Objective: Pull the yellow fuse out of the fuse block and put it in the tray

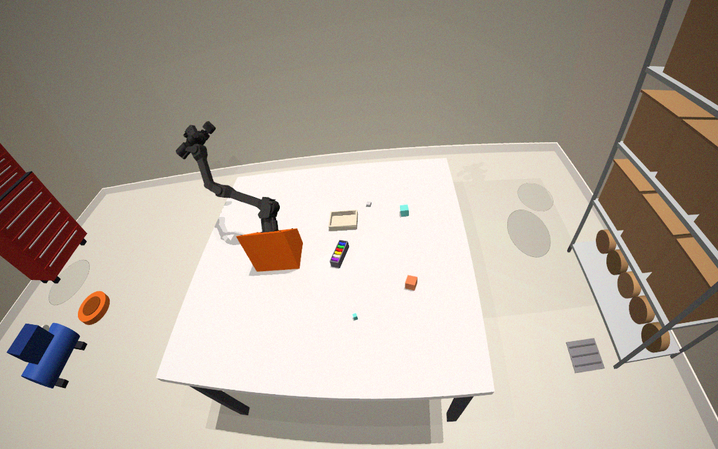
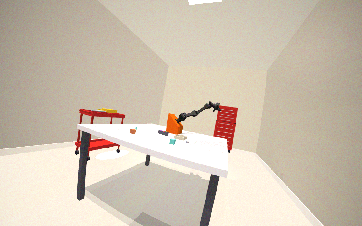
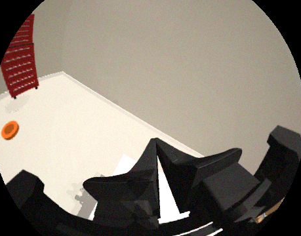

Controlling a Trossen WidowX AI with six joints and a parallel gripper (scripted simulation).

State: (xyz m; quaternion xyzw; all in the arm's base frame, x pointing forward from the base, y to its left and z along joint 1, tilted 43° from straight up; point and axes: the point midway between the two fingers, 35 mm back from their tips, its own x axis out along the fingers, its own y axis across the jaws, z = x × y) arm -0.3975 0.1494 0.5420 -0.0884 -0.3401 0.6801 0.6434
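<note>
Hovering high beyond the white bench (image 1: 322,335) edge, the black hand (image 1: 201,133) is pressed together, empty. The small yellow fuse (image 1: 338,255) sits in the dark fuse block (image 1: 339,254), well below, beside the beige tray (image 1: 343,219). Approach not begun; next: swing back above the fuse block, opening, then descend vertically.

On the white table (image 1: 322,335), the fuse block (image 1: 339,254) sits just in front of the tray (image 1: 343,219), the yellow fuse (image 1: 338,254) seated among its coloured neighbours (tiny here). The arm reaches off beyond the table's far-left corner, its hand (image 1: 197,136) closed, well apart from both.
</note>
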